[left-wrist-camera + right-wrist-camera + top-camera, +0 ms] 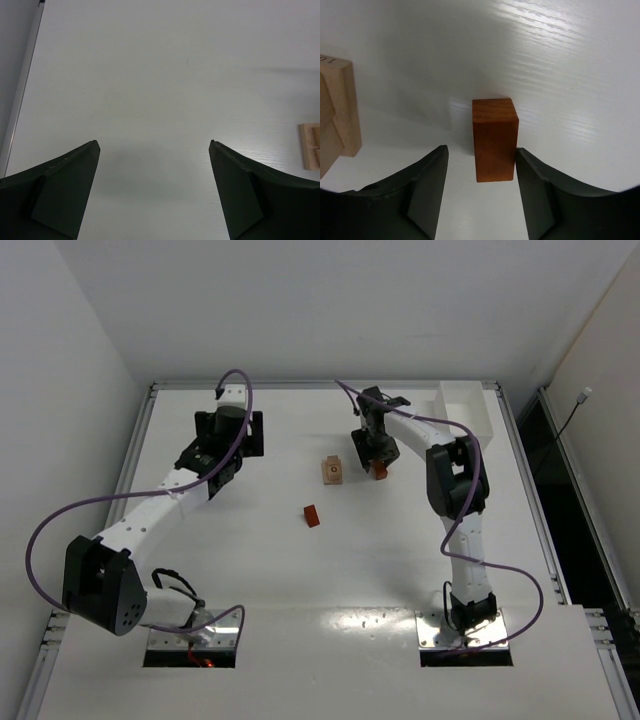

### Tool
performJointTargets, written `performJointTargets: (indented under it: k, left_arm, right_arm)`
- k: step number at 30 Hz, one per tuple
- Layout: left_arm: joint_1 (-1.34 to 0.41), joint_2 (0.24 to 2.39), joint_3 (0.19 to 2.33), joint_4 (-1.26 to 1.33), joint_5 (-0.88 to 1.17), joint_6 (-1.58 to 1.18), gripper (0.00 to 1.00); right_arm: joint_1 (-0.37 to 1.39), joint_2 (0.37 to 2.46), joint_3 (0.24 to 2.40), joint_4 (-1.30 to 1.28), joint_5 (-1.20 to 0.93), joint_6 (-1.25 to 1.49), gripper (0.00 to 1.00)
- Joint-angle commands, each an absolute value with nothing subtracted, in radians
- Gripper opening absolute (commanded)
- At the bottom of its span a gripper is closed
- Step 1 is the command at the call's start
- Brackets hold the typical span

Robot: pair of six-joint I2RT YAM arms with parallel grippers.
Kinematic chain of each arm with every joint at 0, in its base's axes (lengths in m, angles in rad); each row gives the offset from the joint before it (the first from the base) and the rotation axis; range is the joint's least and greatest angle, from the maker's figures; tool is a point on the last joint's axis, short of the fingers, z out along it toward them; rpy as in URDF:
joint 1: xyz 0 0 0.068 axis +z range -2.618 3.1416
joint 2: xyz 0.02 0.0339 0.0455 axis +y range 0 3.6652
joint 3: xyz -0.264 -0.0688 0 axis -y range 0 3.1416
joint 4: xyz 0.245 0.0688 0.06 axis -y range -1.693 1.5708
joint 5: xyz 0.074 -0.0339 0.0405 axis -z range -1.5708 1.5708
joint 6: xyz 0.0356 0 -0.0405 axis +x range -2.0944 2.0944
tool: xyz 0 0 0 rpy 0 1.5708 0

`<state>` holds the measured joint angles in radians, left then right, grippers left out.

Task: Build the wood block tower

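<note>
1. The right pincer (481, 149) is held low over the desk (250, 570), right of centre towards the far side, with its jaws at a middling spread around a reddish-orange bar (494, 137).
2. In the right wrist view the bar appears to lie flat, its long face turned upward and its small end face towards the far side. The right finger is seen just against the bar's side, while a clear gap is left at the left finger, so the bar is not clamped.
3. A pale tan block (331, 471) is found just left of that bar, apart from it. Its edge also shows in both wrist views.
4. A second reddish-orange block (312, 516) lies alone nearer the arms, set at a slant to the desk edges. Its long axis runs roughly from far to near.
5. The left pincer (153, 142) is held wide, with only bare desk between its fingers, at the far left, well apart from the blocks.
6. A white tray (470, 405) is seen at the far right corner.
</note>
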<state>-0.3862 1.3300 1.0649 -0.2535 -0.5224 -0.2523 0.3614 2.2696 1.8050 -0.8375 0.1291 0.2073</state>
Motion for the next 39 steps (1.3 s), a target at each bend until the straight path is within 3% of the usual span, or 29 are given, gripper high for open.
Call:
performJointTargets:
  k: [1, 5, 10, 11, 13, 19, 20, 22, 24, 39]
  left_arm:
    - [-0.376, 1.328, 1.100, -0.227, -0.503, -0.261, 0.89]
    - [-0.376, 1.338, 1.100, -0.227, -0.494, -0.261, 0.89]
    - [-0.376, 1.338, 1.100, -0.227, -0.494, -0.261, 0.89]
    - [-0.376, 1.338, 1.100, -0.227, -0.485, -0.270, 0.89]
    - [-0.376, 1.338, 1.100, -0.227, -0.485, -0.270, 0.89]
    - [-0.376, 1.338, 1.100, -0.227, -0.485, -0.270, 0.89]
    - [-0.376, 1.338, 1.100, -0.227, -0.485, -0.270, 0.89]
    - [-0.376, 1.338, 1.100, -0.227, -0.476, -0.270, 0.89]
    - [-0.376, 1.338, 1.100, -0.227, -0.476, -0.261, 0.89]
    - [-0.376, 1.319, 1.080, -0.184, -0.485, -0.261, 0.89]
  right_arm:
    - [0.345, 2.200, 1.804, -0.799, 0.034, 0.190, 0.48]
    - [0.327, 2.181, 1.782, -0.790, 0.003, 0.190, 0.36]
    - [0.318, 2.158, 1.753, -0.790, 0.004, 0.190, 0.34]
    - [0.308, 2.158, 1.753, -0.790, 0.005, 0.190, 0.25]
    - [0.308, 2.158, 1.753, -0.790, 0.005, 0.181, 0.20]
    - [0.308, 2.158, 1.753, -0.790, -0.006, 0.181, 0.25]
    - [0.308, 2.158, 1.753, -0.790, -0.006, 0.181, 0.22]
    - [0.308, 2.158, 1.753, -0.790, 0.003, 0.181, 0.06]
    - [0.308, 2.158, 1.753, -0.790, 0.003, 0.181, 0.00]
    - [0.336, 1.964, 1.775, -0.813, -0.009, 0.310, 0.00]
